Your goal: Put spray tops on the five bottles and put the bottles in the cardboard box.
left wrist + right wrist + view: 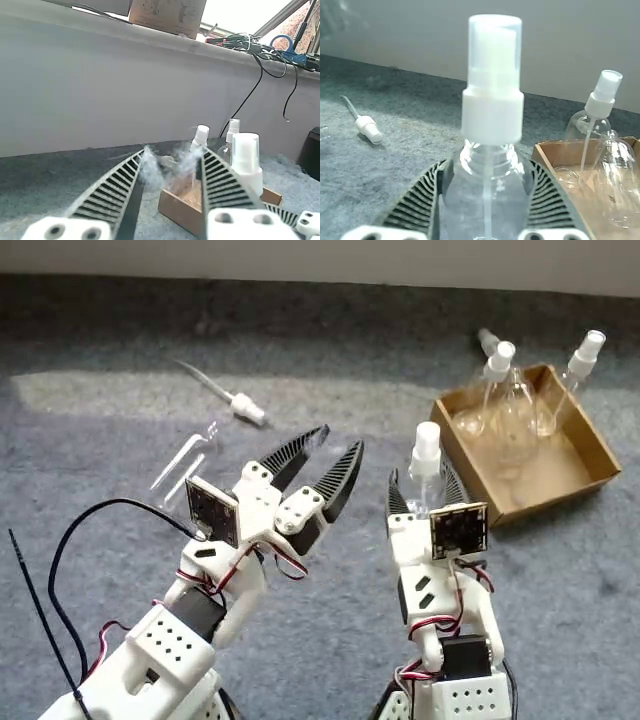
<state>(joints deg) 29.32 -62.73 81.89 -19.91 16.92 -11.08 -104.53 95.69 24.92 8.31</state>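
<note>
the right gripper [425, 485] is clamping an upright capped bottle [426, 462] beside the cardboard box [560, 496]; the left gripper [340, 438] is hanging open next to it, gripping nothing.

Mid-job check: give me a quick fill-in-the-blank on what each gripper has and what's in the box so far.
1. The right gripper is shut on a bottle that already wears its ___ top.
2. The left gripper is ___ and holds nothing.
3. The cardboard box holds ___ capped bottles.

Missing words: spray; open; three.
</note>
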